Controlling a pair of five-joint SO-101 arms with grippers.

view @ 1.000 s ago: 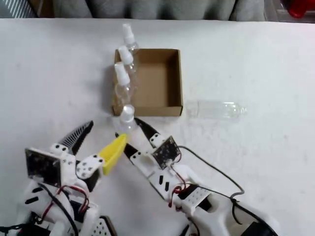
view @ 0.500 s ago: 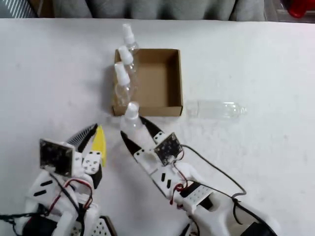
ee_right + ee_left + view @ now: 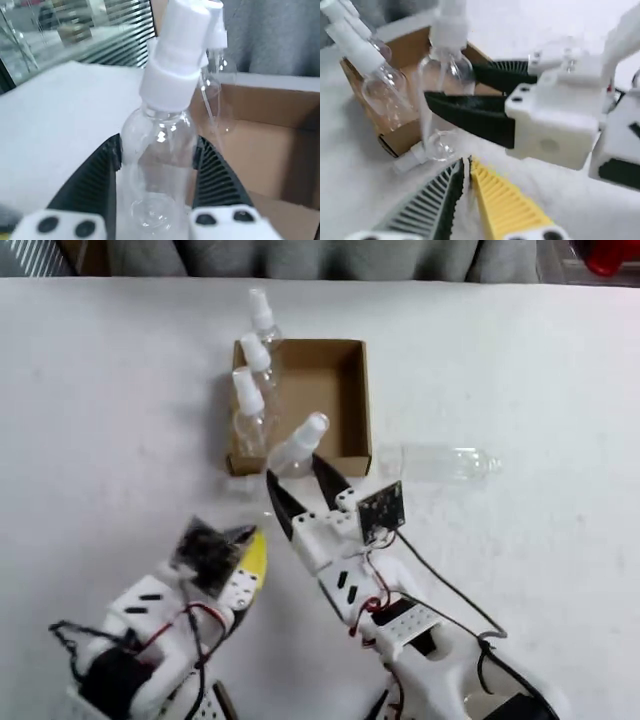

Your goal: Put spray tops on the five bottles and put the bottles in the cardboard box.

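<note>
Overhead, my right gripper [image 3: 294, 472] was clamped on the spray bottle [image 3: 300, 445], whose top leaned over the near wall of the cardboard box [image 3: 358, 390]. From the left wrist, my left gripper [image 3: 467, 167] was closed on nothing. From the right wrist, the box lay just beyond the bottle.

Our right gripper [image 3: 294, 468], its arm stretched from the table's near edge toward the middle, clamps a capped bottle [image 3: 159, 145] between black fingers. Our left gripper [image 3: 466, 164] hangs low beside it, black and yellow fingers pressed together.
</note>
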